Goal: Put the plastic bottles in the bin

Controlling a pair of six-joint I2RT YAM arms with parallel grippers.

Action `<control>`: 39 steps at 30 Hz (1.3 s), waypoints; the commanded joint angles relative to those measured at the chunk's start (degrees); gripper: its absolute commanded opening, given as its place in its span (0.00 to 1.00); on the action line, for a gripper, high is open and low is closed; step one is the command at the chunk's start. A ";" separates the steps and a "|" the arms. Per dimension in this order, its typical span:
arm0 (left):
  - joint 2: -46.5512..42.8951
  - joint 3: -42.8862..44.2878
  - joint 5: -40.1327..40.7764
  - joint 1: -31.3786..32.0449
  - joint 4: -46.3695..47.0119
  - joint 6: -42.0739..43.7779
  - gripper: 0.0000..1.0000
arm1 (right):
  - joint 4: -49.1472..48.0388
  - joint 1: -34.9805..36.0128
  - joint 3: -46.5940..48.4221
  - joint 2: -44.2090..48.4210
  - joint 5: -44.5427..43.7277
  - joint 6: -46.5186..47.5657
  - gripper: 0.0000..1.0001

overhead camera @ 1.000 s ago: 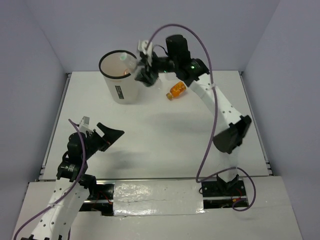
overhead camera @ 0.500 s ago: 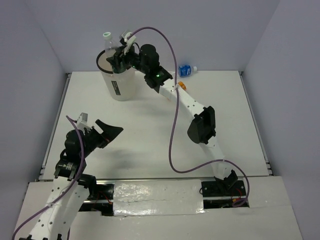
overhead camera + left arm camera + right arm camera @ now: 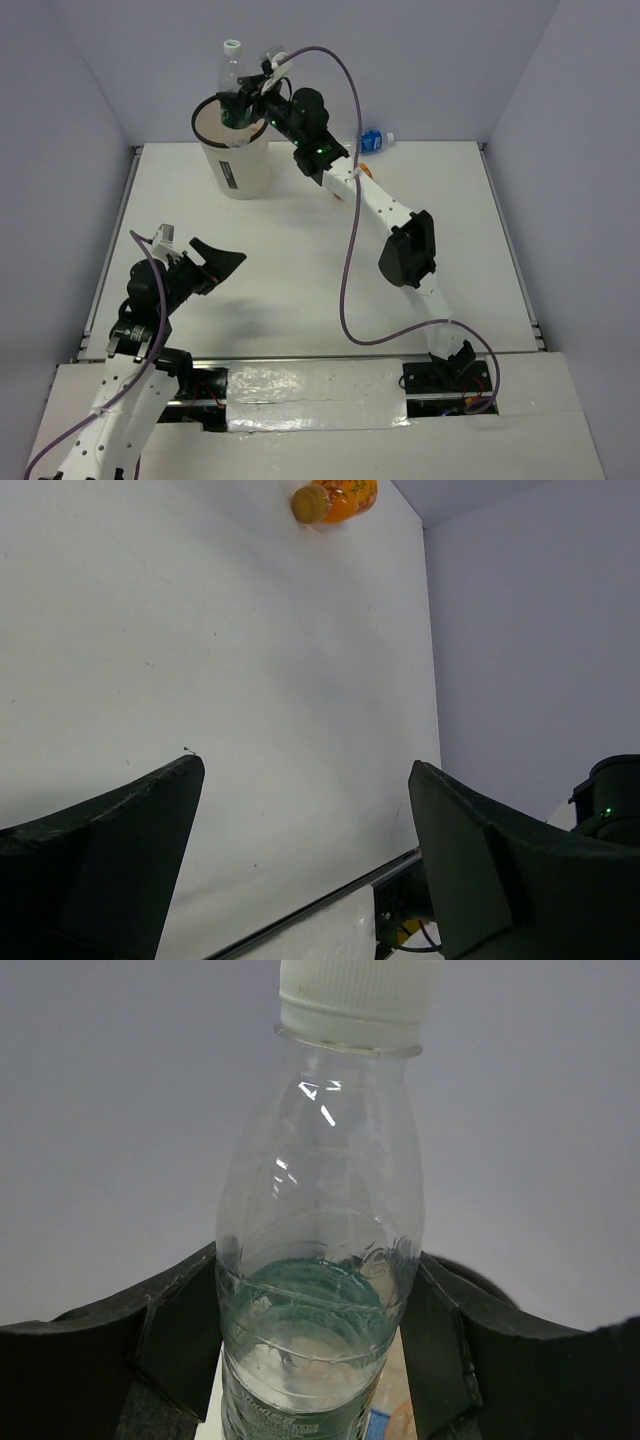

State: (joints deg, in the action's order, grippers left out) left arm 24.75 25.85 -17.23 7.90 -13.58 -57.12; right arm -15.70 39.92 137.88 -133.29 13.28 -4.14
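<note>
My right gripper (image 3: 243, 105) is shut on a clear plastic bottle (image 3: 231, 80) with a pale green cap, held upright above the open mouth of the white bin (image 3: 240, 170). In the right wrist view both black fingers (image 3: 180, 1330) press the sides of this bottle (image 3: 320, 1210), which is partly filled with water. A blue-labelled bottle (image 3: 373, 140) lies by the back wall. An orange bottle (image 3: 335, 498) lies on the table far ahead of my left gripper (image 3: 305, 780). My left gripper (image 3: 205, 262) hangs open and empty over the near left of the table.
The bin stands at the back left, close to the grey wall. My right arm stretches diagonally across the table's middle towards it. A purple cable (image 3: 345, 290) loops over the table beside that arm.
My right arm has carried the green-capped bottle from the bin's right rim to above its mouth, raising it and turning it upright. The left arm has barely moved.
</note>
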 commanded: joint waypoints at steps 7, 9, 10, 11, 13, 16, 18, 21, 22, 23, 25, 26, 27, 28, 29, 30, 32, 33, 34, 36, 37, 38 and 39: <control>-0.23 1.84 -0.96 -0.17 1.28 0.61 0.97 | -20.49 1.12 6.95 -5.47 -15.56 7.21 0.38; -0.06 2.37 -0.87 -0.25 0.93 0.78 0.97 | -21.38 1.12 7.40 -7.06 -15.91 9.06 0.39; 0.03 2.54 -0.87 -0.17 0.49 0.87 0.97 | -21.82 1.21 7.31 -8.28 -16.18 9.32 0.39; 0.21 2.80 -0.78 -0.17 0.40 0.96 0.97 | -21.83 1.21 7.22 -8.91 -16.70 9.50 0.39; 0.47 3.16 -0.70 -0.17 -0.30 1.05 0.97 | -22.00 1.04 6.87 -10.48 -17.49 10.03 0.40; 0.56 3.51 -0.70 -0.17 -0.83 0.87 0.97 | -21.83 0.69 6.70 -12.16 -18.02 10.29 0.40; 0.47 3.51 -0.69 -0.17 -1.09 0.70 0.97 | -21.74 0.60 5.82 -12.52 -17.85 10.38 0.41; -0.05 3.07 -0.70 -0.25 -1.27 0.09 0.96 | -22.26 -0.11 2.24 -10.86 -17.32 9.42 0.42; -0.14 2.72 -0.70 -0.17 -1.27 0.00 0.96 | -22.44 -0.54 1.17 -10.24 -16.89 9.24 0.43; -0.58 2.54 -0.70 -0.17 -1.27 -0.27 0.96 | -22.44 -0.72 -0.32 -9.62 -16.36 8.98 0.43; -1.28 2.02 -0.61 -0.17 -1.09 -0.53 0.96 | -21.92 -1.16 -1.30 -8.13 -14.51 8.45 0.43; -1.46 1.84 -0.61 -0.17 -1.01 -0.62 0.97 | -21.48 -1.25 -2.26 -7.60 -13.90 8.10 0.42; -1.72 1.67 -0.52 -0.25 -1.01 -0.53 0.97 | -20.52 -1.42 -2.79 -6.55 -12.07 8.10 0.42; -1.81 1.58 -0.61 -0.17 -1.09 -0.53 0.97 | -20.07 -1.51 -3.41 -5.84 -11.26 8.18 0.42; -1.81 1.58 -0.69 -0.17 -1.09 -0.45 0.97 | -19.02 -1.51 -4.63 -4.71 -10.56 8.18 0.42; -1.81 1.58 -0.78 -0.17 -1.18 -0.36 0.97 | -18.32 -1.51 -5.34 -4.26 -8.73 8.27 0.42; -1.81 1.58 -0.87 -0.17 -1.27 -0.01 0.97 | -16.82 -1.78 -7.35 -2.77 -7.13 8.36 0.41; -1.81 1.66 -0.87 -0.25 -1.27 0.17 0.97 | -16.38 -1.78 -7.98 -2.24 -6.17 8.53 0.41; -1.64 1.66 -0.96 -0.17 -1.27 0.34 0.97 | -16.11 -1.78 -8.85 -1.80 -5.72 8.54 0.40; -1.81 1.58 -1.05 -0.17 -1.27 0.43 0.97 | -14.36 -1.95 -8.95 -0.92 -4.76 8.27 0.39; -1.90 1.40 -1.05 -0.25 -1.27 0.43 0.97 | -13.83 -1.95 -8.69 -0.83 -3.62 8.36 0.39; -1.99 1.40 -1.05 -0.17 -1.10 0.43 0.97 | -12.78 -1.95 -8.51 -0.65 -3.09 8.53 0.39; -2.16 1.14 -1.13 -0.17 -1.01 0.35 0.97 | -12.25 -1.95 -8.34 -0.65 -2.73 8.71 0.39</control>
State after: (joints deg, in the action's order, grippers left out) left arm 23.40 27.00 -17.26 7.90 -16.34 -57.17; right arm -31.48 38.30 129.82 -138.34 7.57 4.14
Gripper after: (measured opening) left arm 0.969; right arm 0.678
